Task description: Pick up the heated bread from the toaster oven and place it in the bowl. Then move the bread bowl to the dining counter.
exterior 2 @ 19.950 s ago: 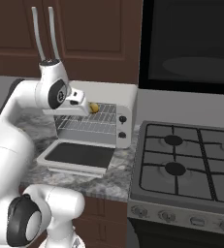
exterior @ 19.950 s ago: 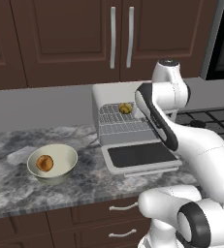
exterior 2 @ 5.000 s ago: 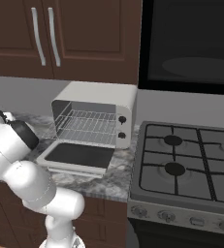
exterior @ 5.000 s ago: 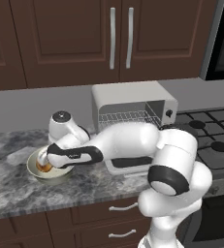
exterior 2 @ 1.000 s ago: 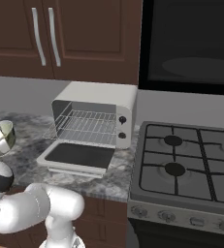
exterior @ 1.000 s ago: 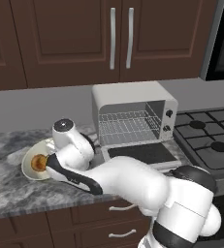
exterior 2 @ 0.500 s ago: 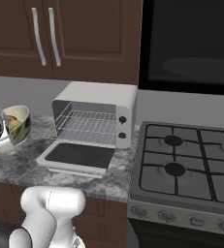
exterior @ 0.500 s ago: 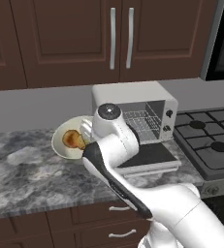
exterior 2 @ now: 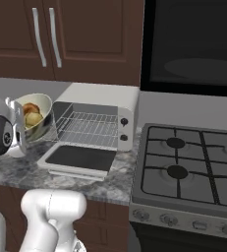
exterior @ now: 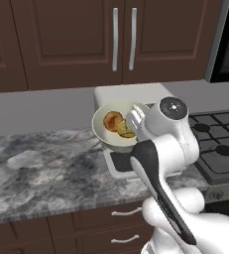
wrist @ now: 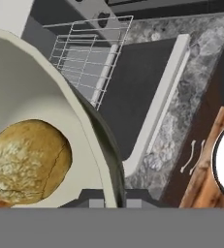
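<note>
PROGRESS: lumpy golden-yellow bread roll (wrist: 26, 162) sat in round pale cream bowl (exterior: 102, 133) beside an orange-brown bun (exterior: 112, 119); transfer to dining counter left | POS: bowl was airborne, tilted, in front of boxy light-grey toaster oven (exterior 2: 116, 110) w/ door down | PINCER (wrist: 112, 197): clamped shut on bowl rim

The grey-veined marble surface (exterior: 41, 168) lies bare to the left of the boxy light-grey toaster oven (exterior 2: 105, 106). The oven's dropped door with its dark glass pane (exterior 2: 78, 160) juts forward over the surface, and the round pale cream bowl (exterior: 108, 130) hangs tilted just before the oven mouth. Dark wooden wall cupboards (exterior: 86, 39) close off the space overhead.
</note>
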